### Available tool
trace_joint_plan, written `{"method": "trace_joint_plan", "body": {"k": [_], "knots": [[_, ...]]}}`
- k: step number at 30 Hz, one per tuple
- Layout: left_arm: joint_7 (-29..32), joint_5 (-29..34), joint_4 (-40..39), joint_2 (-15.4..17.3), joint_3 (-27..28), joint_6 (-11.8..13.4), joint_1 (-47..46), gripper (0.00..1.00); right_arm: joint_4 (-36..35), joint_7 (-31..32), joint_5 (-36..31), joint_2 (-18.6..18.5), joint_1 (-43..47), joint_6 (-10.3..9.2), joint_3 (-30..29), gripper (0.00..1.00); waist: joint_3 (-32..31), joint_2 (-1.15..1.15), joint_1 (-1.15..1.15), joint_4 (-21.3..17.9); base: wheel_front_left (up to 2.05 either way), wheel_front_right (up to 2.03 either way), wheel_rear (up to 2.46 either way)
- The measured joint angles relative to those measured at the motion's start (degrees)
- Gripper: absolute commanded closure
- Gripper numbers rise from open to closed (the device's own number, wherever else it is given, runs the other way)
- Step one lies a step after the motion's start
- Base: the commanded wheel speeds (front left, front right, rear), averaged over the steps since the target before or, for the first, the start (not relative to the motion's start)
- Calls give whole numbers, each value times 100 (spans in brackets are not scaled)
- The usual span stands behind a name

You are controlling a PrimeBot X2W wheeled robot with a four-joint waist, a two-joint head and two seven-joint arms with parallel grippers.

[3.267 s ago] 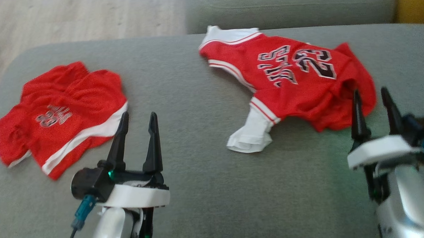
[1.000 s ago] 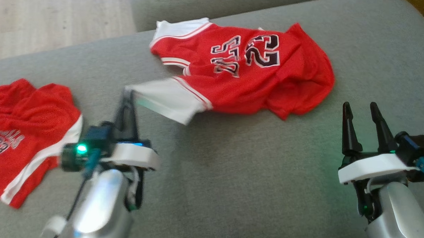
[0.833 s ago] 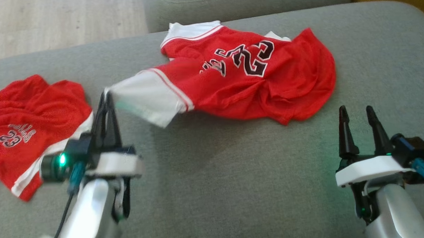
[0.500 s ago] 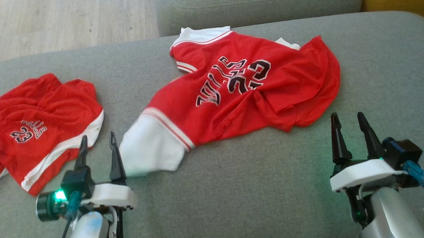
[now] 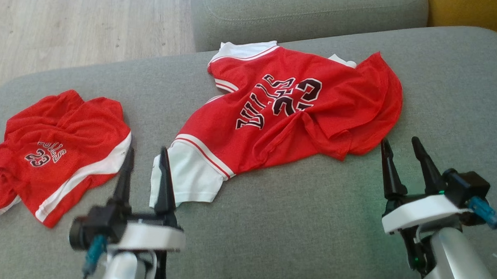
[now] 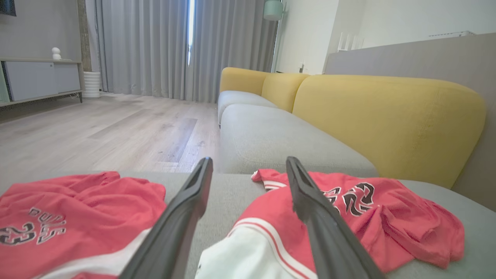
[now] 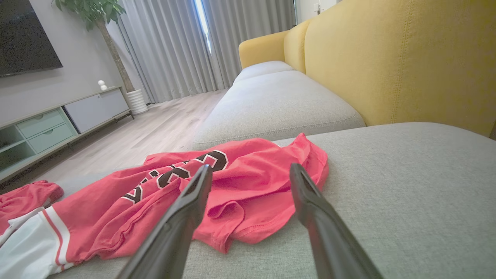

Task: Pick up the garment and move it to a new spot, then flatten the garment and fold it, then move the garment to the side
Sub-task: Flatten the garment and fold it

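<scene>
As it lies, jersey (image 5: 297, 113): limp, light (likely slippery); pinch hem (image 5: 350, 151).
left gripper (image 5: 146, 151): spread, empty.
right gripper (image 5: 400, 141): spread, empty.

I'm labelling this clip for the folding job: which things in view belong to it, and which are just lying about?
In the job:
red Bulls jersey, crumpled on the grey sofa seat
left end effector, open
right end effector, open

Lying about:
red shorts, on the seat to the left
yellow sofa back
TV cabinet
</scene>
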Motion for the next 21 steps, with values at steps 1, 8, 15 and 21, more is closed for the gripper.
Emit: {"method": "trace_joint_plan", "body": {"k": [1,8,15,21], "knots": [[0,31,-3,-20,-2,-27,97,0,-15,-5,25,0,32,0,20,0,-11,0,0,2,0,0,0],[0,90,-37,-135,32,-131,480,0,-88,-7,27,0,104,0,105,0,-22,0,0,-18,0,0,0],[0,191,-30,-158,55,-203,436,0,46,-20,10,0,90,0,127,0,134,0,0,36,0,0,0],[0,191,37,-167,55,-234,297,0,599,266,97,0,-56,0,288,0,313,0,1,125,0,0,0]]}}
